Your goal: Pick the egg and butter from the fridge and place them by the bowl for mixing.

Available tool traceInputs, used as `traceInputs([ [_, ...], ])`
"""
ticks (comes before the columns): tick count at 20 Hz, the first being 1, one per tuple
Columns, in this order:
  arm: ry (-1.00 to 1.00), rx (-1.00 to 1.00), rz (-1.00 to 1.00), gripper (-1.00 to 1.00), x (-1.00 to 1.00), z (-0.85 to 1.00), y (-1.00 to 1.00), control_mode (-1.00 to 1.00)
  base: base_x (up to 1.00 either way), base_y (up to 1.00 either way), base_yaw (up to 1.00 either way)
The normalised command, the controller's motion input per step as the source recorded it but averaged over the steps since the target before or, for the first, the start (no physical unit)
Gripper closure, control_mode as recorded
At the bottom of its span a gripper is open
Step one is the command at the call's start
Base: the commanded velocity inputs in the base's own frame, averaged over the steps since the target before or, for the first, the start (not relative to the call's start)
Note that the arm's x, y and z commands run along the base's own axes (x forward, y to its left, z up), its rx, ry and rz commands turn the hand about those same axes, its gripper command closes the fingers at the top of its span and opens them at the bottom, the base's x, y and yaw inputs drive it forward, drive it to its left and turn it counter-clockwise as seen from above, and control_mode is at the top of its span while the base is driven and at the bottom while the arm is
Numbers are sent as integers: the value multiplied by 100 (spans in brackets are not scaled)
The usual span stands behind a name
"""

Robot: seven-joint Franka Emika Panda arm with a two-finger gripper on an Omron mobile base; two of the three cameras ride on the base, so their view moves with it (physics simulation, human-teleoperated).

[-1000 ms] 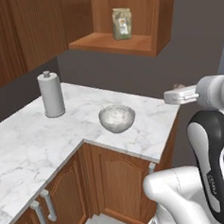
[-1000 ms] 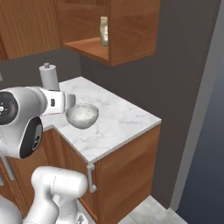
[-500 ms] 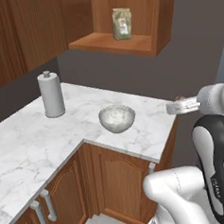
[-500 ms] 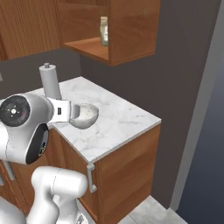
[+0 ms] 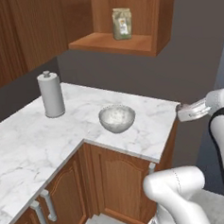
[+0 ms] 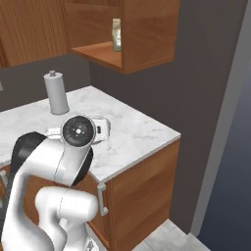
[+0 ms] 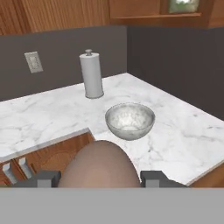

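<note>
On the far left of the marble counter (image 5: 35, 138) you see the tall grey-white roll (image 5: 51, 94) standing upright near the wall. To its right, nearer the counter's front edge, sits the bowl (image 5: 116, 118), upright and well apart from the roll; in the hand view the same bowl (image 7: 130, 120) lies just beyond the fingers. Above, a jar (image 5: 122, 23) stands on the open wooden shelf (image 5: 114, 43). Off the counter's right end you find the gripper (image 5: 182, 112), higher than the countertop. Your hand view shows its jaws clamped on the egg (image 7: 99, 165), the brown ball bulging between the two dark fingertips (image 7: 153, 178).
</note>
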Motion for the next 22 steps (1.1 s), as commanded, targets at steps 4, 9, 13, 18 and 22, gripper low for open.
traceInputs([
  [4,-9,1,18,100,43,-75,-16,-100,0,0,0],
  [9,0,0,18,100,39,-70,-4,-100,0,0,0],
  [13,4,0,10,100,44,-37,0,-100,0,0,0],
  [18,1,0,7,100,49,-40,0,-100,0,0,0],
  [22,0,0,7,100,44,-41,0,-100,0,0,0],
])
